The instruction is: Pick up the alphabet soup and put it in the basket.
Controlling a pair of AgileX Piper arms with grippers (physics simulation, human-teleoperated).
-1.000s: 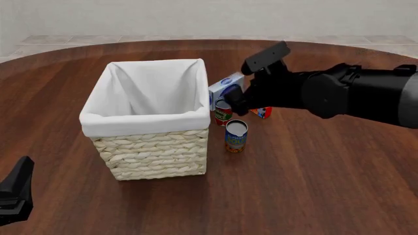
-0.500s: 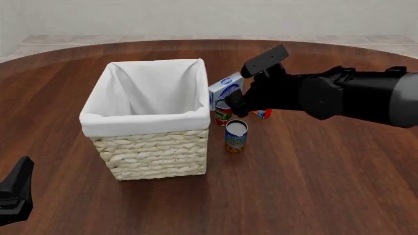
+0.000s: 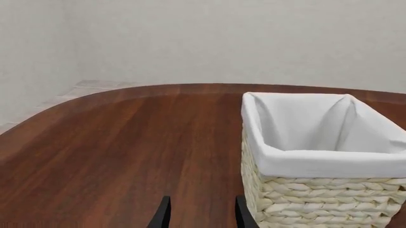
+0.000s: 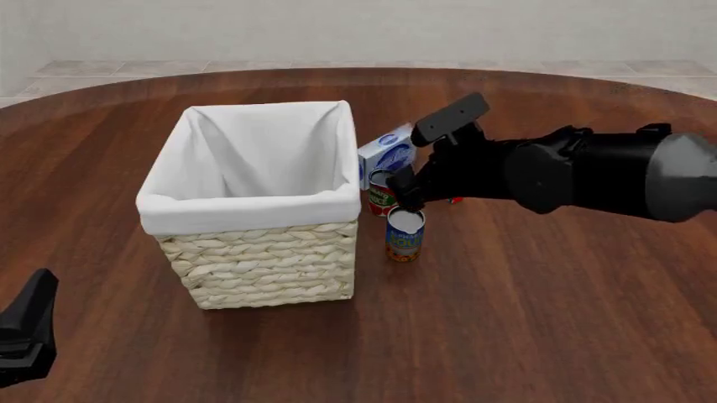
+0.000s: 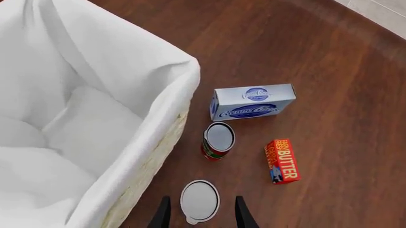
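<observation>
The basket (image 4: 255,201) stands left of centre on the table (image 4: 538,319), and there's a wide run of bare dark wood in front of it and off to the right, with the table's curved far edge showing against pale floor tiles and a plain light wall behind. Tight squeeze on the basket's right side, though: the alphabet soup (image 4: 405,234) stands upright just beside the wicker wall, the red-and-green can (image 5: 218,140) sits just behind it, then the blue-and-white box (image 5: 252,101) further back, and the butter carton (image 5: 281,160) lies off to the right of the cans, all apart from one another. The right tool (image 4: 405,198) hangs over that cluster, its black arm reaching in from the right. In the right wrist view its 2 fingertips (image 5: 163,214) stand open and hold nothing, with the soup's silvery top (image 5: 199,201) sitting squarely in the gap between them, lower down. Whether they touch the can, I can't tell. The left tool (image 3: 200,214) is low at the near left edge, well apart from everything, its 2 fingers parted and holding nothing, looking across open wood toward the basket's white liner (image 3: 317,137).
</observation>
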